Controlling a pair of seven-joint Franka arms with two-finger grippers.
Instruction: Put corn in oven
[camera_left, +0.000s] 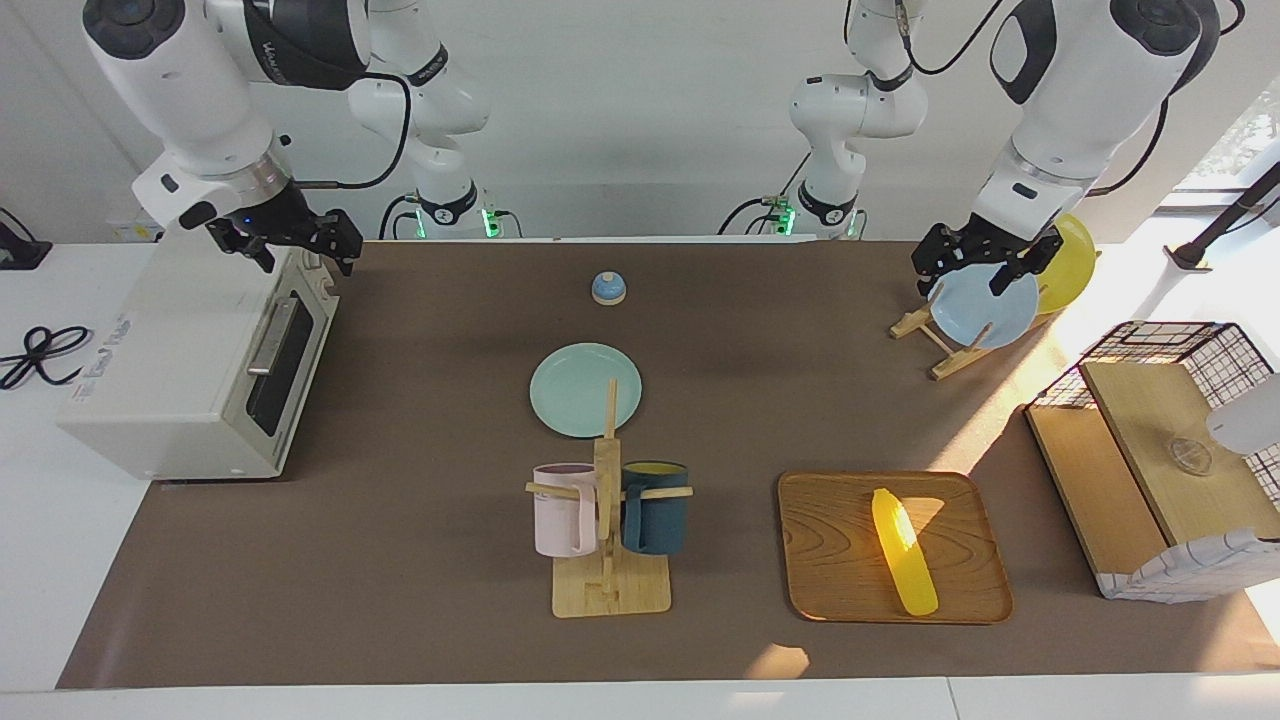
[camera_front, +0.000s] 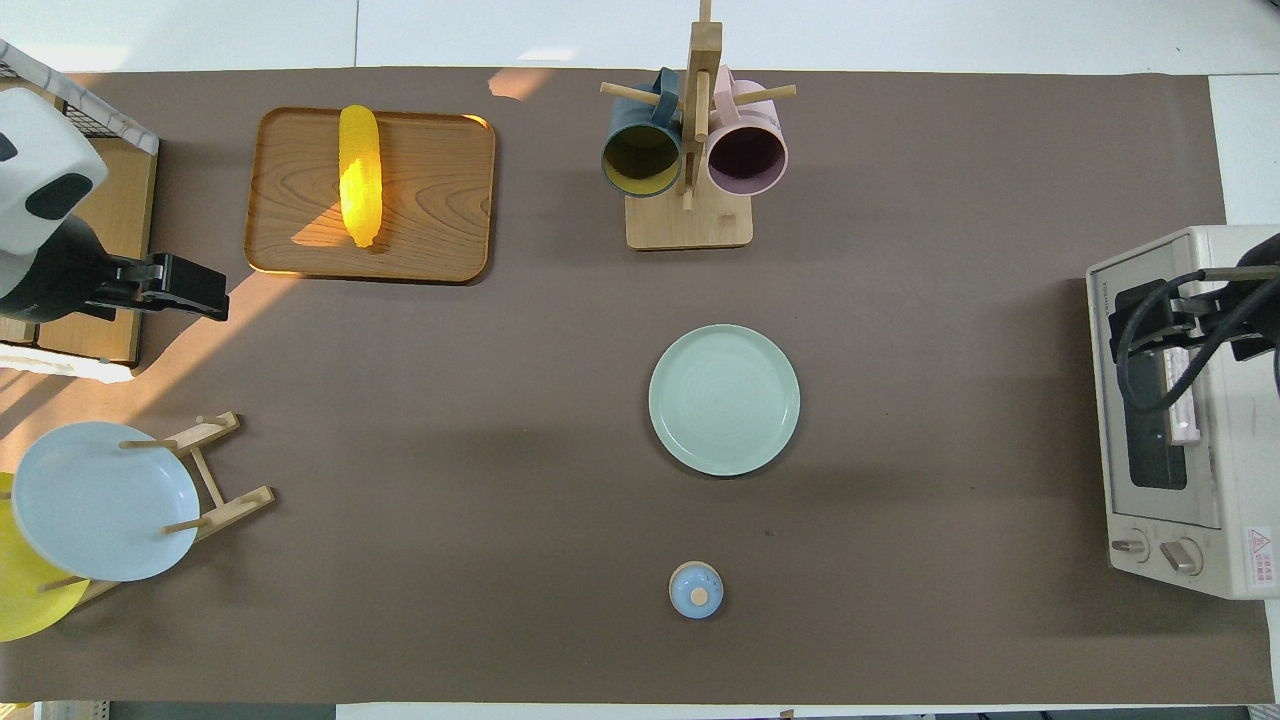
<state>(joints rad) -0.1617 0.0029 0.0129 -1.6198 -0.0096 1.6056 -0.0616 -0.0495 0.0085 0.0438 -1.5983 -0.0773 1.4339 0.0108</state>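
Note:
The yellow corn (camera_left: 903, 550) lies on a wooden tray (camera_left: 830, 560) toward the left arm's end of the table; it also shows in the overhead view (camera_front: 360, 175). The off-white oven (camera_left: 190, 350) stands at the right arm's end with its dark glass door (camera_left: 283, 362) closed; it also shows in the overhead view (camera_front: 1180, 430). My right gripper (camera_left: 300, 245) is open and empty, raised over the oven's top near the door edge. My left gripper (camera_left: 985, 265) is open and empty, raised over the mat between the tray and the plate rack.
A mug rack (camera_left: 608, 590) holds a pink and a dark blue mug beside the tray. A green plate (camera_left: 585, 390) and a small blue lidded pot (camera_left: 608, 288) lie mid-table. A plate rack (camera_left: 985, 305) and a wire basket with boards (camera_left: 1170, 450) stand at the left arm's end.

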